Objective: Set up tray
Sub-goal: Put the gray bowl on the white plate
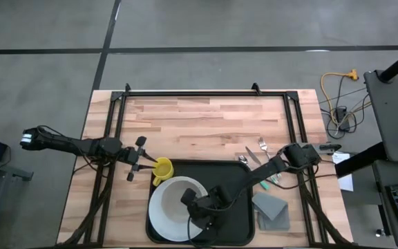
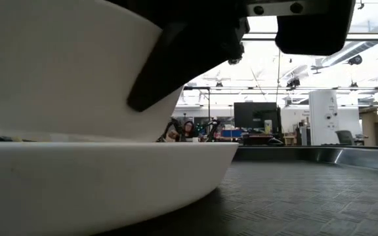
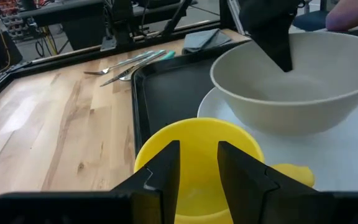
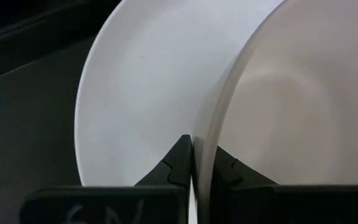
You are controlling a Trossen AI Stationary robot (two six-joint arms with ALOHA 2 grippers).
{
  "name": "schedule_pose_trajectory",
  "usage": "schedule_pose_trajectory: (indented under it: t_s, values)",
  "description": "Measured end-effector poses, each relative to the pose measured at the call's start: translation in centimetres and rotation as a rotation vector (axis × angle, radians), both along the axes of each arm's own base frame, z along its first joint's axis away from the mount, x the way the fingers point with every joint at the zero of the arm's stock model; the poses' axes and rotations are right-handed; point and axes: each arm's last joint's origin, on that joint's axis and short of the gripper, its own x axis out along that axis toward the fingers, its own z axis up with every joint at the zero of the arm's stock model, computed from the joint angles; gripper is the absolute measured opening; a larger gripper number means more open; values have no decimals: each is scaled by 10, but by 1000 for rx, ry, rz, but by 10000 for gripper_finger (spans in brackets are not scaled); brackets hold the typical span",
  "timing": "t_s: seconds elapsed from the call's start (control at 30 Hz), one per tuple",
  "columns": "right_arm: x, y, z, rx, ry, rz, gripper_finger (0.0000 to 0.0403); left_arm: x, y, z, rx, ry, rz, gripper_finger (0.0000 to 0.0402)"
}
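A: Black tray (image 1: 237, 173) at table's near edge, long axis side to side, directly beneath right gripper (image 1: 193, 202)?

B: Yes. Clamped tight on rim of white bowl (image 1: 178, 197), over white plate (image 1: 159, 220).

A: Left gripper (image 1: 146, 168)?

B: Just off tray's far-left corner, part open at rim of yellow cup (image 3: 197, 149). Nearer that corner; right nearer centre.

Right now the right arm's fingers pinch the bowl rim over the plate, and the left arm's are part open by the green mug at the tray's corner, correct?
Not quite: the mug is yellow, not green, as the left wrist view shows. The rest stands: right fingers pinch the bowl rim over the plate on the tray.
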Motion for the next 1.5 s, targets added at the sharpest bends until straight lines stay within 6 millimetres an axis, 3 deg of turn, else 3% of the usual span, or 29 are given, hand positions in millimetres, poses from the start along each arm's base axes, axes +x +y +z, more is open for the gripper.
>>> schedule_pose_trajectory:
  t_s: [0.23, 0.77, 1.5]
  values:
    - [4, 5, -9, -5, 0, 22, 8, 0, 0, 0, 0, 4, 0, 94]
    - [6, 14, -6, 77, -53, 90, 8, 0, 0, 0, 1, 4, 0, 94]
    - [5, 12, -16, 75, -66, 102, 8, 0, 0, 0, 0, 4, 0, 94]
